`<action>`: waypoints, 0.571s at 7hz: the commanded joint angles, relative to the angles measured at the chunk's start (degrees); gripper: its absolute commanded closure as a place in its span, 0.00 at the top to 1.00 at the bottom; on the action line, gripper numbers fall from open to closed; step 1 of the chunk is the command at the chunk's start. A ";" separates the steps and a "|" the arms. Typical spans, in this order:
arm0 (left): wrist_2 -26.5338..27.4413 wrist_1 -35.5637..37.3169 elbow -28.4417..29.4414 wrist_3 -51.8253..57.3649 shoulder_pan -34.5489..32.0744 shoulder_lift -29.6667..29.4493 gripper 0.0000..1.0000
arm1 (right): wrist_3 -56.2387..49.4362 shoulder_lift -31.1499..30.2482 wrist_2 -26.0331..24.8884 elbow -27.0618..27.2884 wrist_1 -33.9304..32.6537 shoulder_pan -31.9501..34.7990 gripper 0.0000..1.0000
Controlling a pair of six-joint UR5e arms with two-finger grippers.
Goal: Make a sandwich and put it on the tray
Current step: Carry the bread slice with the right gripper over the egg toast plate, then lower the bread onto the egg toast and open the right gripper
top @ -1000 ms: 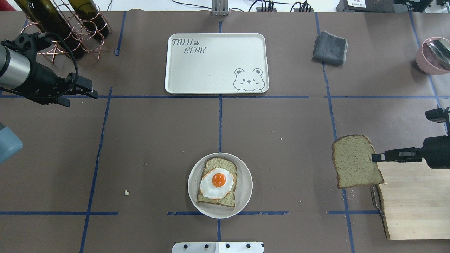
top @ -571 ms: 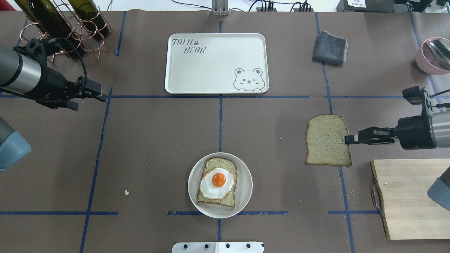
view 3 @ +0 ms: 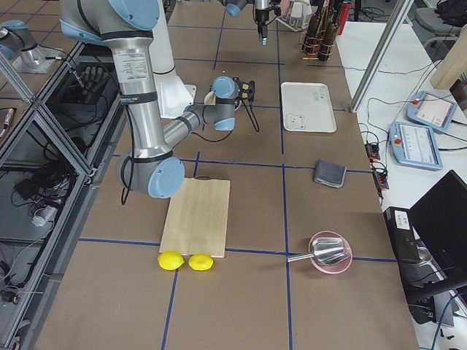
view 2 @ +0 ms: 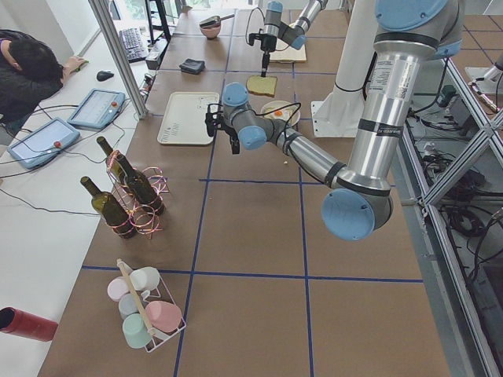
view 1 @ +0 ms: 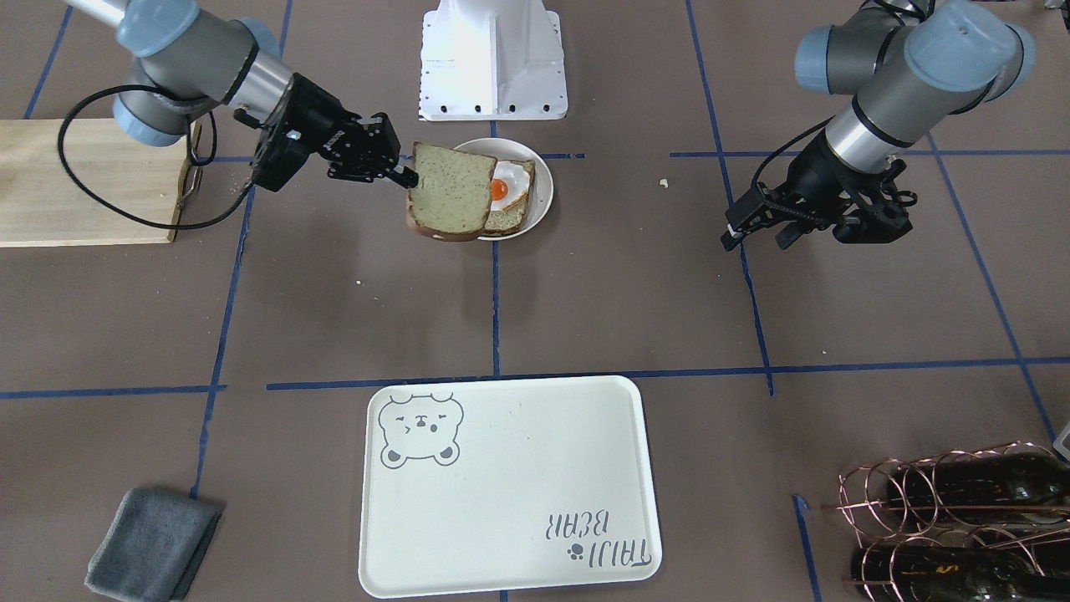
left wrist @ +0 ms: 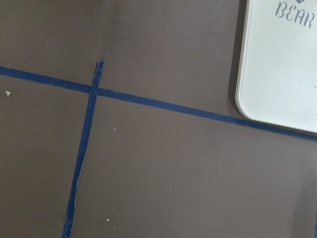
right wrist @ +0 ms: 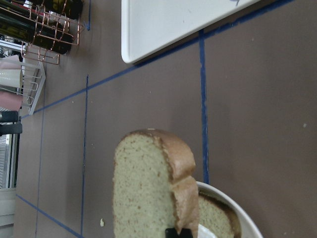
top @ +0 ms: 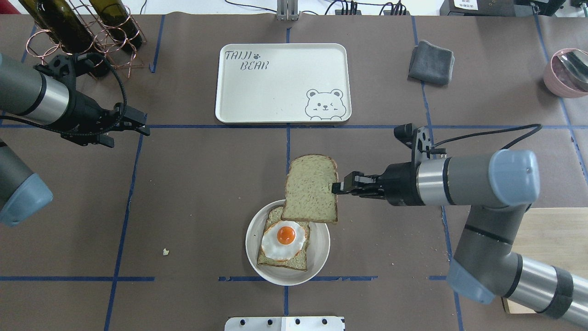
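My right gripper [top: 337, 187] is shut on the edge of a tan bread slice [top: 310, 188]. It holds the slice flat in the air over the far rim of the round white plate [top: 321, 259]. It shows in the front view [view 1: 408, 177] too, as does the held slice [view 1: 451, 196]. On the plate lies the other slice [top: 298, 262] with the fried egg [top: 285, 239] on top. The cream tray [top: 282, 82] with the bear drawing lies beyond, nothing on it. My left gripper [top: 133, 135] is open and holds nothing, hovering at the left by the blue tape cross.
A grey folded cloth [top: 432, 62] lies right of the tray. A wooden board [view 1: 84, 180] lies at the right side. Wine bottles in a copper rack [top: 82, 32] stand at the far left. A pink bowl [top: 567, 71] sits at the far right.
My right arm has carried the bread slice left, from beside the wooden board to over the plate's far rim. My left arm has shifted slightly right.
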 commanded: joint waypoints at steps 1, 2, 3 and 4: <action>-0.09 0.00 0.12 -0.14 0.02 -0.27 1.00 | 0.04 1.19 -8.51 -1.12 -3.25 -8.60 0.00; 0.00 0.00 0.30 -0.15 0.10 -0.36 1.00 | -0.05 1.71 -8.69 -1.91 -4.05 -8.88 0.00; -0.09 0.00 0.21 -0.58 0.11 -0.53 1.00 | -0.05 1.72 -8.78 -2.61 -4.05 -9.40 0.00; -0.09 0.00 0.47 -0.85 0.28 -0.88 1.00 | -0.05 1.81 -8.78 -2.53 -4.93 -9.58 0.00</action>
